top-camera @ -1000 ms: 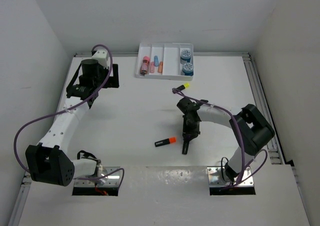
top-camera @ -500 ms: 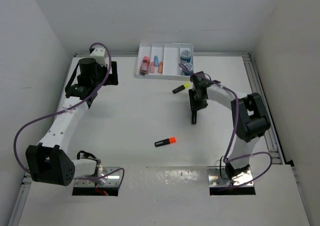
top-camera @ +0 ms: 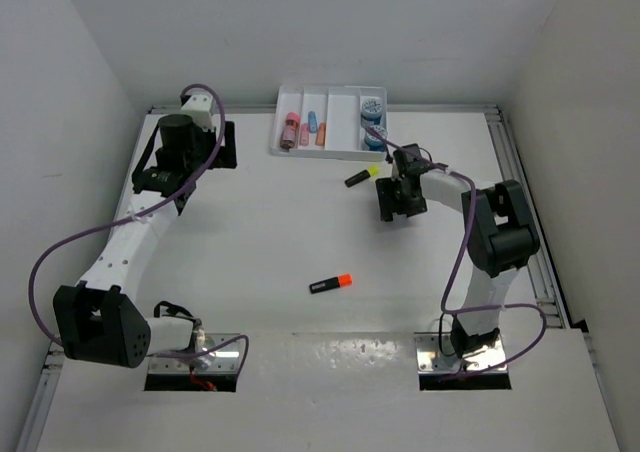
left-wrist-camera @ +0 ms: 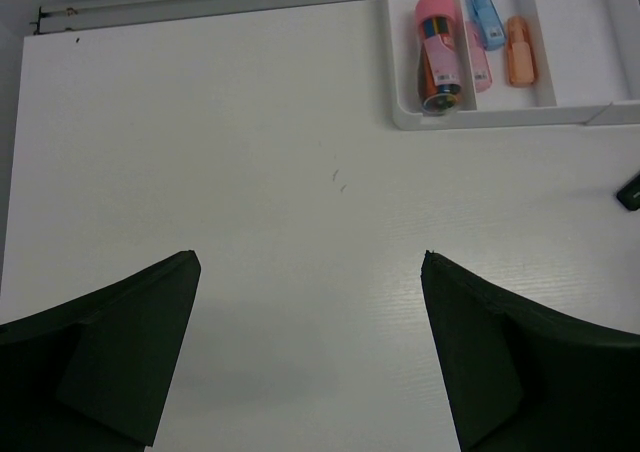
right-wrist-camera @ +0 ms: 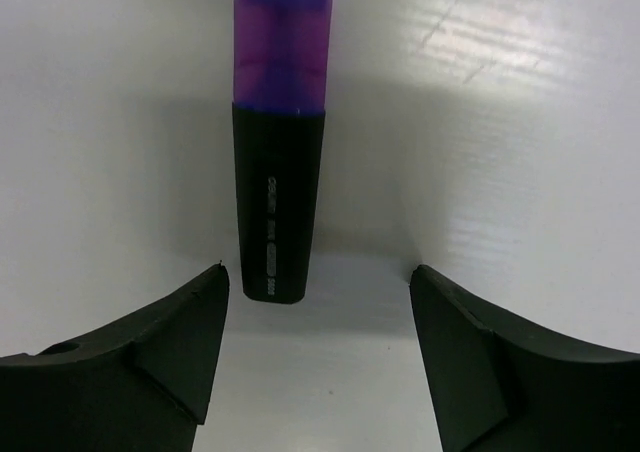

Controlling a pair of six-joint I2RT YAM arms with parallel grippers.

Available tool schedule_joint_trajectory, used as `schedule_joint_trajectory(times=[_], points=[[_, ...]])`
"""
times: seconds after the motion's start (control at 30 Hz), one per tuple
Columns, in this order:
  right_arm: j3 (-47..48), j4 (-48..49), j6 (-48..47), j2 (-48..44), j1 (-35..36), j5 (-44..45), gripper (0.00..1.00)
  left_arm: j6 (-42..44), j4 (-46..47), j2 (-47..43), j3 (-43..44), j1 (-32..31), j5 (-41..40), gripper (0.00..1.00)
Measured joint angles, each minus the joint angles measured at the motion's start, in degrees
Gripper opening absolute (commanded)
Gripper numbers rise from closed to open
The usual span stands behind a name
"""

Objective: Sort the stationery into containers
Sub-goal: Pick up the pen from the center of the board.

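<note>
A purple-ended black highlighter (right-wrist-camera: pixel 278 172) lies on the table straight ahead of my right gripper (right-wrist-camera: pixel 318 266). The jaws stand open, and its black end reaches just to the fingertips' line, nearer the left finger, ungripped. From above, the right gripper (top-camera: pixel 394 210) points down near the tray and hides that highlighter. A yellow-ended highlighter (top-camera: pixel 362 176) lies just left of it. An orange-ended one (top-camera: pixel 331 284) lies mid-table. The white tray (top-camera: pixel 345 153) holds pink and peach sticks (top-camera: pixel 304 129) and two blue round pieces (top-camera: pixel 372 106). My left gripper (left-wrist-camera: pixel 310 257) hangs open over bare table, left of the tray.
In the left wrist view the tray's left compartments (left-wrist-camera: pixel 400 122) hold a pink-capped tube (left-wrist-camera: pixel 437 57), a blue piece (left-wrist-camera: pixel 484 29) and a peach stick (left-wrist-camera: pixel 520 62). A metal rail (top-camera: pixel 515 172) runs along the table's right side. White walls enclose the table.
My right arm swung from mid-table, near the orange highlighter, back toward the tray, and its jaws went from shut to open. The left arm stayed put.
</note>
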Motion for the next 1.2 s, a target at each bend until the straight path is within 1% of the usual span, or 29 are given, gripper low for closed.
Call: schedule_joint_trajectory(times=[0.2, 0.27, 0.33, 0.47, 0.5, 0.53, 0.63, 0.67, 0.73, 0.87, 0.97, 1.07, 1.2], points=[[-4.3, 5.8, 0.2, -1.8, 1.1, 0.8, 0.62, 0.1, 0.0, -0.4, 0.0, 0.2, 0.2, 1.0], [-4.5, 7.5, 0.4, -1.8, 1.2, 0.8, 0.61, 0.3, 0.0, -0.8, -0.1, 0.6, 0.2, 1.0], [-4.6, 9.0, 0.3, -1.8, 1.4, 0.8, 0.54, 0.5, -0.1, -1.6, -0.4, 1.2, 0.3, 1.0], [-4.2, 9.9, 0.6, -1.4, 1.8, 0.9, 0.36, 0.9, -0.1, -2.7, -0.9, 2.2, 0.4, 1.0], [-3.8, 9.6, 0.8, -1.0, 1.9, 0.9, 0.27, 1.0, -0.1, -2.8, -1.0, 2.3, 0.4, 1.0], [-3.5, 9.2, 0.9, -0.7, 2.0, 0.9, 0.23, 1.1, -0.1, -2.9, -1.1, 2.4, 0.4, 1.0], [-3.0, 8.4, 1.4, -0.5, 2.4, 1.0, 0.11, 1.3, -0.1, -2.9, -1.2, 2.6, 0.7, 1.0], [-2.9, 8.2, 1.4, -0.5, 2.5, 1.2, 0.05, 1.3, -0.1, -2.9, -1.2, 2.7, 0.8, 1.0], [-2.9, 7.9, 1.4, -0.5, 2.9, 1.3, 0.0, 1.1, -0.2, -2.9, -1.2, 2.9, 1.0, 1.0], [-1.6, 6.3, 1.4, -0.5, 3.8, -1.4, 0.0, 1.0, -0.2, -2.6, -1.2, 3.2, 1.6, 1.0], [2.2, 4.6, 1.7, -0.5, 4.9, -5.2, 0.0, 1.0, -0.3, -2.5, -1.2, 3.3, 1.8, 1.0], [10.6, 2.4, 2.6, 0.0, 6.5, -8.2, 0.0, 1.0, -0.2, -2.1, -1.2, 3.3, 2.3, 1.0], [27.9, 2.5, 4.9, 5.0, 7.6, -9.7, 0.0, 0.8, -0.2, -0.6, -1.2, 3.3, 3.1, 1.0]])
